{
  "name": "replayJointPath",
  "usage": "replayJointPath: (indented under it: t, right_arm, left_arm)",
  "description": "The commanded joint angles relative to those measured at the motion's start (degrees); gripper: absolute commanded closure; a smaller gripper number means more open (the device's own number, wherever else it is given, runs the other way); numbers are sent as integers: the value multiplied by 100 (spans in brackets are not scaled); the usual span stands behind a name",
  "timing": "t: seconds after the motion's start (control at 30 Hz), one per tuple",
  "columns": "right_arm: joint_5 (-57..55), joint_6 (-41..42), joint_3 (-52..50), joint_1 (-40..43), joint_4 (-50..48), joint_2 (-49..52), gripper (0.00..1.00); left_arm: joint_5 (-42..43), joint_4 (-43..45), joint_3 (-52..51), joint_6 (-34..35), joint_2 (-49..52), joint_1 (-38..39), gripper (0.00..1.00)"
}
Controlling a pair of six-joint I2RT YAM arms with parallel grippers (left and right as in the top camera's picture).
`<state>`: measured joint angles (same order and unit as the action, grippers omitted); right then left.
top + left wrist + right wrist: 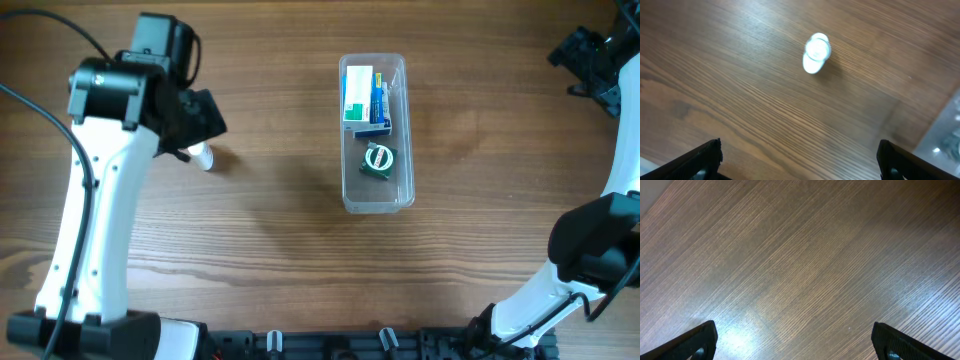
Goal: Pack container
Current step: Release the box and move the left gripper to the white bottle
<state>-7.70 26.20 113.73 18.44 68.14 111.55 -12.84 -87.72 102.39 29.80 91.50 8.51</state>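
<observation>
From overhead, the container (pixel 378 197) lies lengthwise in the middle of the desk (pixel 270 230). A white-and-green box (pixel 357 95) and a blue box (pixel 380 112) fill its far end, and a green item with a white ring (pixel 379 159) sits mid-tub. The near end is bare. A small white bottle (pixel 204 157) is well off to the left, outside the tub and just beside the left pincer (pixel 200 125). The right pincer (pixel 588 62) is parked at the far right corner.

In the left wrist view the bottle (pixel 816 52) stands on the wood ahead of the fingers (pixel 700 160). They are spread wide at the frame's lower corners, with nothing between them and nothing touched. A corner of the tub (pixel 947 135) shows at the right edge.

I'd guess the bottle is what goes in next. To do that well, the pincer should centre over it before dropping and close on the body rather than the cap, since something this light and upright could tip at a nudge. It should then set the bottle down in the bare near end, clear of the green item.

In the right wrist view there is only bare wood, and the fingers (pixel 695 342) are spread just as wide, holding nothing.
</observation>
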Motion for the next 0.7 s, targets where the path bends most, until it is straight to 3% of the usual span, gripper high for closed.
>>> replayJointPath:
  t: [0.0,0.17,0.67]
  right_arm:
    - [9,81,15,-9,-15,66,0]
    - [9,83,15,-9,-15,66,0]
    - [9,81,15,-9,-15,66,0]
  left_arm:
    - [212,129,37,-197,439,-330,0]
    - [986,688,37,-861,966,-442,0]
    - [1027,833,37,-1145,2275,-560,0]
